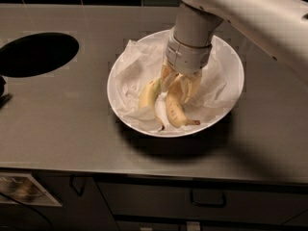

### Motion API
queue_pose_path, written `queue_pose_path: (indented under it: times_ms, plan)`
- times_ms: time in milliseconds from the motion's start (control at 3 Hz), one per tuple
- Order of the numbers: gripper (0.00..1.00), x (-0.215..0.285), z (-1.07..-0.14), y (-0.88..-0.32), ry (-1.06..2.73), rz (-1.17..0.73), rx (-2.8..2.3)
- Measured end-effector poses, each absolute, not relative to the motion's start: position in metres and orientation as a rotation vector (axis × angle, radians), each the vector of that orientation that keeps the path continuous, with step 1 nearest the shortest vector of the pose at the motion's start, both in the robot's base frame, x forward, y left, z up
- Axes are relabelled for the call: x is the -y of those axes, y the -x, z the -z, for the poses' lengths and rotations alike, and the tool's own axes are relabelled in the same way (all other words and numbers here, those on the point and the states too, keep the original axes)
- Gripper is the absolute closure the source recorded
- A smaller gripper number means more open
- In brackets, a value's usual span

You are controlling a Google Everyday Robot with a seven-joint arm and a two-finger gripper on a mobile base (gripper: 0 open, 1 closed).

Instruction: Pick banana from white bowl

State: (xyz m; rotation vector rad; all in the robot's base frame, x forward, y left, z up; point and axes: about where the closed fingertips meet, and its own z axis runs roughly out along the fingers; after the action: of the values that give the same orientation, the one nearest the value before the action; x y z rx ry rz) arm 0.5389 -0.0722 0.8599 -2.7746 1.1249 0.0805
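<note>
The white bowl (pixel 231 66) stands on the grey counter, lined with crumpled white paper (pixel 137 64). The plump yellow banana (pixel 174 113) lies in the bowl's middle, its short brownish tip pointing right toward the near rim. A thinner, paler banana (pixel 149 93) lies just left of it. My gripper (pixel 179 88) reaches straight down into the bowl from the white arm (pixel 240 8) and sits over the upper end of the yellow banana, touching or nearly touching it. The wrist hides the banana's far end.
A black round hole (pixel 36 54) is cut into the counter at the far left. A dark object (pixel 2 93) shows at the left edge. Dark tiles line the wall behind. Cabinet drawers with handles (pixel 209 198) sit below the counter's front edge.
</note>
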Motion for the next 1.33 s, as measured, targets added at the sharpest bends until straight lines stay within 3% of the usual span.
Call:
queue_pose_path:
  times_ms: [667, 1333]
  plan:
    - [0.60, 0.0738, -0.8608, -0.5383, 2.776, -0.090, -1.138]
    - [0.50, 0.0752, -0.8590, -0.5386, 2.781, -0.105, -1.153]
